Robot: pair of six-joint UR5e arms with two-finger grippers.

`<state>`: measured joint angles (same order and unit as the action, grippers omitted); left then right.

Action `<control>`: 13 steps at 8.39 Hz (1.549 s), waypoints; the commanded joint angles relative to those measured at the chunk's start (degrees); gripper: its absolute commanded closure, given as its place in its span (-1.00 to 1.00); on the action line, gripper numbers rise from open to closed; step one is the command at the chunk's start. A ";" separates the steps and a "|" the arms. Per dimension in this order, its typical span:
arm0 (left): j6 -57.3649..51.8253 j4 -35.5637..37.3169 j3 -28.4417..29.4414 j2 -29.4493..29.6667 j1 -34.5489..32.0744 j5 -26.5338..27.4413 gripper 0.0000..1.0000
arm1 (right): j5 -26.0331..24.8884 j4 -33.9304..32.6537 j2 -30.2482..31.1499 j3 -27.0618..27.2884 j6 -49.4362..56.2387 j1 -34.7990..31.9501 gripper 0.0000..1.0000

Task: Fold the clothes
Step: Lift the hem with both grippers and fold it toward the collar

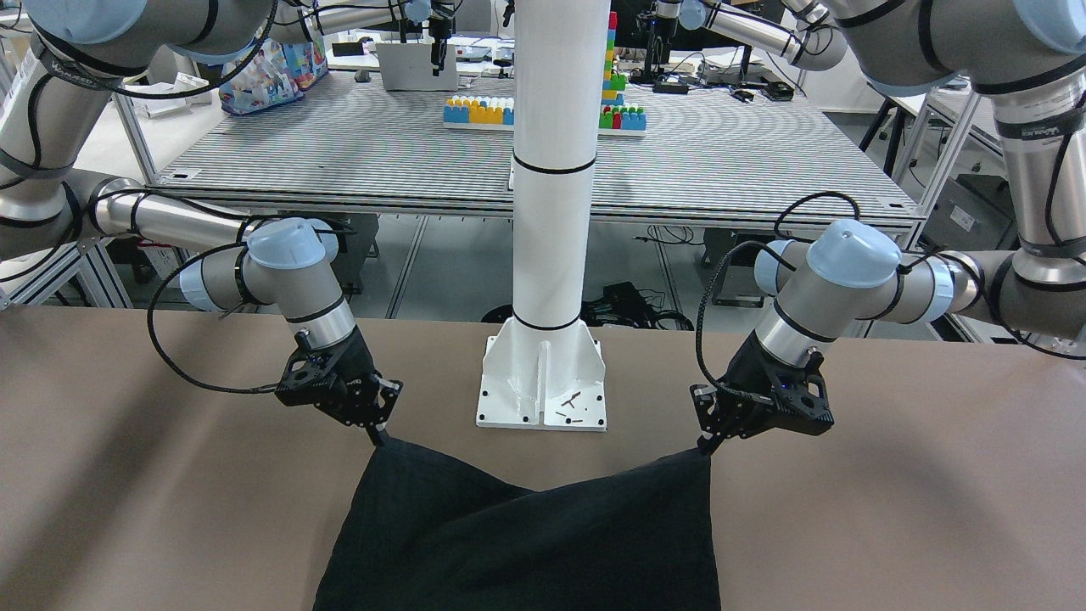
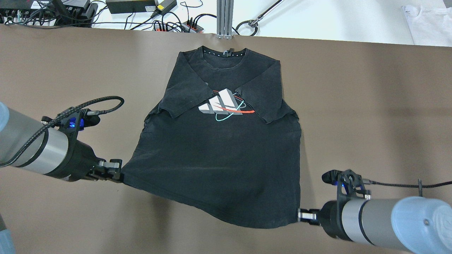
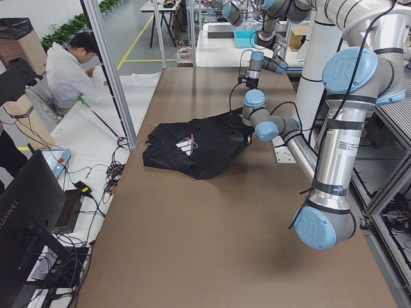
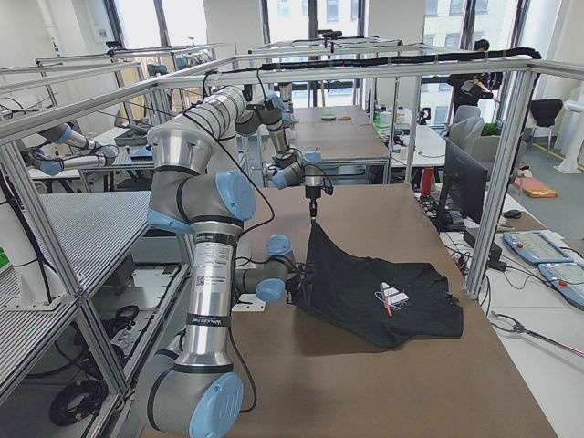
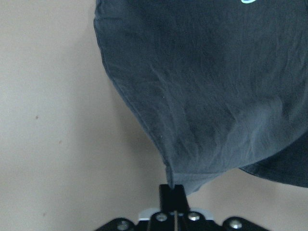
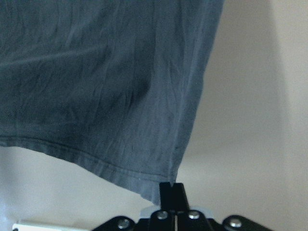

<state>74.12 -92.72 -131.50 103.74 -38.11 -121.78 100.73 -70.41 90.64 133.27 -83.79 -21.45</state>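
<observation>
Overhead exterior: we are pinching both hem corners of the black T-shirt (image 2: 219, 158), left gripper (image 2: 119, 175) and right gripper (image 2: 299, 214) closed tight, judging it light and floppy

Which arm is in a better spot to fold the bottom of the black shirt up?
Neither, probably both together: the left tool pinches one bottom corner of the shirt, the right tool the other, both corners lifted.

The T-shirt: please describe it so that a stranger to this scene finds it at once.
On the brown table, in front of the white pole, lies a T-shirt. It is black with a white striped logo, and the left gripper and right gripper each pinch a hem corner.
</observation>
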 commanded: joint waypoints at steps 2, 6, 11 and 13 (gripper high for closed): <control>-0.38 -1.24 -6.74 -6.62 10.40 -3.81 1.00 | 1.41 -0.51 11.31 11.83 0.03 14.31 1.00; -0.29 -1.15 -9.83 -8.56 10.69 -0.68 1.00 | -0.77 -0.60 11.05 12.10 0.03 14.25 1.00; 0.06 -0.80 4.29 4.51 -2.90 3.39 1.00 | -4.14 -0.95 4.23 3.25 0.11 -0.47 1.00; 0.15 -0.63 10.53 9.43 -9.50 3.31 1.00 | -0.29 -0.87 1.04 -1.68 0.20 -9.53 1.00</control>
<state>74.13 -93.51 -126.94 108.38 -41.45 -118.49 97.32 -71.34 94.82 136.24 -83.72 -22.39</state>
